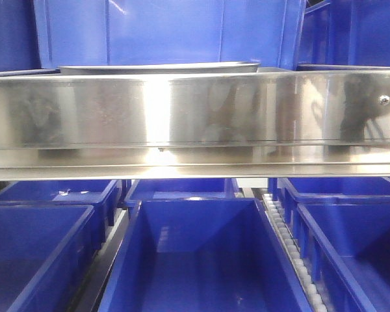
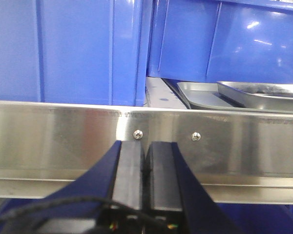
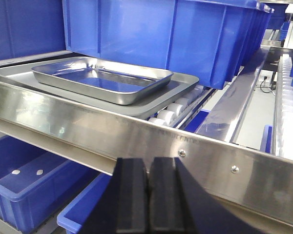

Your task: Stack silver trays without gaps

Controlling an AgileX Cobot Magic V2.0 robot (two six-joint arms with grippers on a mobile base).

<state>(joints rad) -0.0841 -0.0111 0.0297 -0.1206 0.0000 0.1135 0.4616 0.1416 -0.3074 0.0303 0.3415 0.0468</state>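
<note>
Two silver trays sit on the shelf behind the steel rail (image 3: 136,131): a smaller tray (image 3: 102,80) rests inside a larger tray (image 3: 183,80), at ten o'clock in the right wrist view and three o'clock in the left wrist view. Blue bins (image 1: 201,260) fill the level below. The left gripper (image 2: 145,168) and right gripper (image 3: 147,192) both have jaws pressed together, holding nothing.
</note>
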